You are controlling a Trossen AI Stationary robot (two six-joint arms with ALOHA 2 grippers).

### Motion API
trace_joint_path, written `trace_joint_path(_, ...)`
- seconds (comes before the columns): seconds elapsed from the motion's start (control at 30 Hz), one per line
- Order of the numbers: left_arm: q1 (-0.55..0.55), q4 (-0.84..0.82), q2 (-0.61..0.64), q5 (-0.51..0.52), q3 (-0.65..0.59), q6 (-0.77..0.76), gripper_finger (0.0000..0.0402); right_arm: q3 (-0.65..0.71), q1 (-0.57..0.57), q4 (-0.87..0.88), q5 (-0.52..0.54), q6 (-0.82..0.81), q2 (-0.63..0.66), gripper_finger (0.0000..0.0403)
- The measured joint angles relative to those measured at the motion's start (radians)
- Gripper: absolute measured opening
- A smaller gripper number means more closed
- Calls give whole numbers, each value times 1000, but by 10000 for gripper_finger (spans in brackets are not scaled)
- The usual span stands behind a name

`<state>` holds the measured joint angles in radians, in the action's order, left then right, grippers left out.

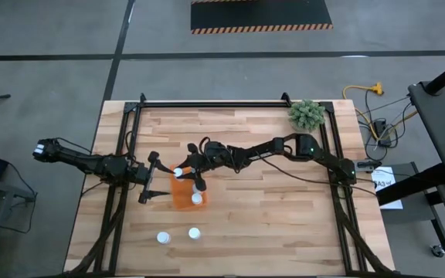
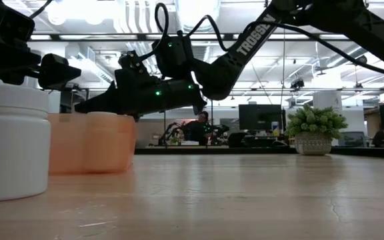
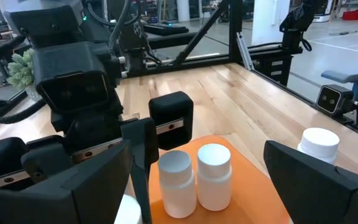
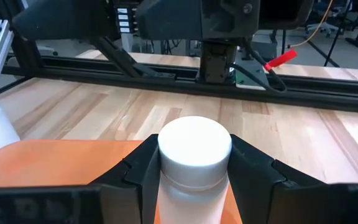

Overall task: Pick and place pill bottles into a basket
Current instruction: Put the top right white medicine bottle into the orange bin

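Observation:
The orange basket (image 1: 184, 194) lies on the table at centre left; it also shows in the low view (image 2: 89, 143). Two white-capped pill bottles (image 3: 176, 180) (image 3: 214, 174) stand in it. My right gripper (image 1: 182, 173) reaches over the basket's far left corner and is shut on a third bottle (image 4: 194, 155). My left gripper (image 1: 151, 179) is open just left of the basket, its fingers apart in front of the basket's left end and touching nothing. Two more bottles (image 1: 163, 237) (image 1: 194, 232) stand on the table near the front edge. My right gripper pinches the bottle between its two fingers (image 4: 143, 171), on opposite sides just below the white cap (image 4: 194, 144). The fingers come from the table's right side, slanting slightly down. The bottle stands upright over the basket's orange floor (image 4: 55, 162); its foot is out of view.
A green fuzzy plant (image 1: 306, 114) stands at the table's far right corner. Black frame rails (image 1: 207, 103) run along the table's far edge and sides. One bottle (image 2: 12, 143) stands close to the low camera. Bare wood lies right of the basket.

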<state>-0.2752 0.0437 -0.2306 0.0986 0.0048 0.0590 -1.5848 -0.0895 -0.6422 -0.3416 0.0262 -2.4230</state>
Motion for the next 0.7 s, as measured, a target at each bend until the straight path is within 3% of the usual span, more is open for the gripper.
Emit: trace_joint_path(0.7,0,0,0,0,0,0,345,0,-14,2,27,-11,0,169)
